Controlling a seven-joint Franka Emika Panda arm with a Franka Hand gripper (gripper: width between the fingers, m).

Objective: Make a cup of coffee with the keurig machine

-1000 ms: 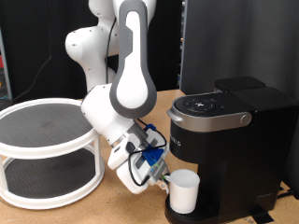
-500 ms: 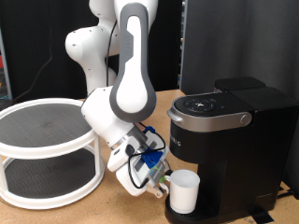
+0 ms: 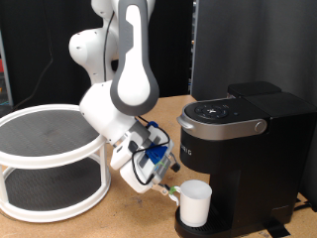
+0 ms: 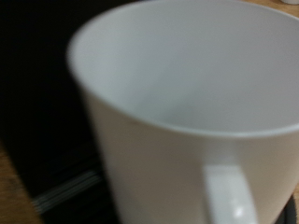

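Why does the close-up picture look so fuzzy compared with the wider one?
Wrist view: the cup fills the frame, too near the lens, so its rim and handle are soft and the background is dark. Exterior view: sharper and evenly lit, showing the cup on the keurig machine base, the gripper beside it, with mild glare on the machine's silver handle.

The cup (image 3: 194,204) is plain white, inside and out, and its handle (image 4: 231,194) is the same white in the wrist view. The coffee maker (image 3: 241,159) is black with a silver-grey band (image 3: 230,128) curving round its lid, while the arm (image 3: 121,77) is white with grey sections and blue parts near the gripper (image 3: 168,188). The two-tier round rack (image 3: 48,159) is white with dark mesh shelves, and the table (image 3: 114,220) is light wood-coloured.
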